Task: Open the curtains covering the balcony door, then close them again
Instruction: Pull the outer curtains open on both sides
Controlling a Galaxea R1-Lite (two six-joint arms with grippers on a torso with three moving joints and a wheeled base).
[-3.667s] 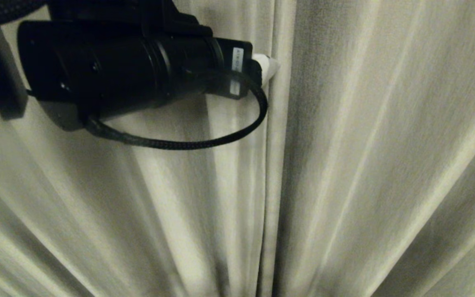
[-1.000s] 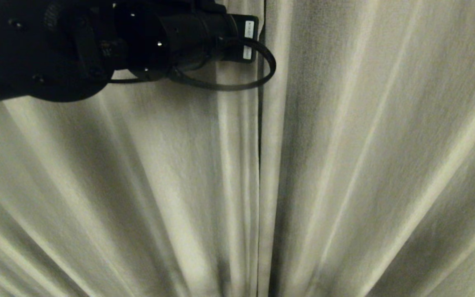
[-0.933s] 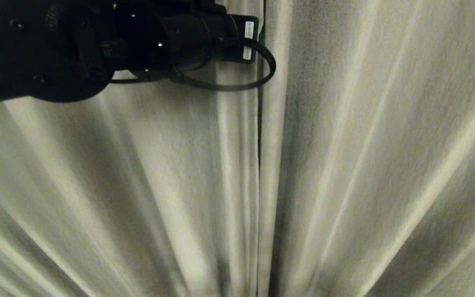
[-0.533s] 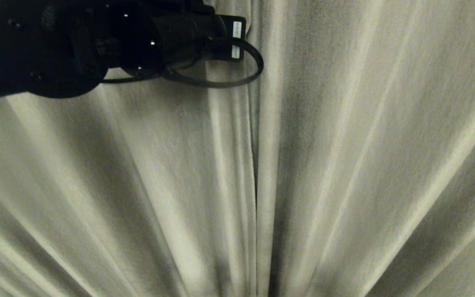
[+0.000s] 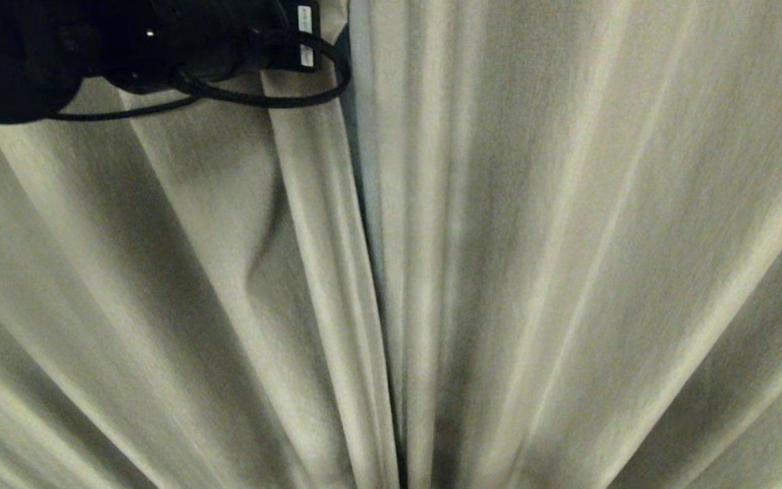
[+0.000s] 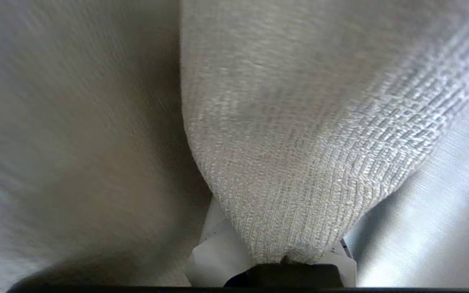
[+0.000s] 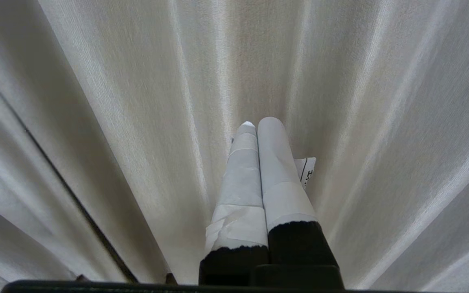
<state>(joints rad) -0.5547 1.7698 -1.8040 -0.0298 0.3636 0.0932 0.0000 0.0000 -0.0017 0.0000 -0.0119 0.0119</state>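
My left claw (image 6: 275, 260) is clamped tight on the inner hem of the left curtain (image 5: 309, 204), so the cloth bunches ahead of it and a slit shows beside it. My right claw (image 7: 259, 130) hangs closed and empty, facing the right curtain (image 5: 567, 238).

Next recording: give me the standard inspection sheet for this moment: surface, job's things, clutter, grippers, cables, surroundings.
Surface: nothing seen; fabric fills all three views.
Job's things: left curtain and right curtain hang pleated; a thin dark gap shows between their edges near the top. Balcony door: not visible.
Clutter: nothing seen.
Grippers: left gripper shut on a fold of the left curtain's edge, high at the head view's upper left. Right gripper shut, empty, pointing at the curtain fabric without gripping it.
Cables: black cable loops under the left wrist, lying against the fabric.
Surroundings: nothing seen beyond the curtains.
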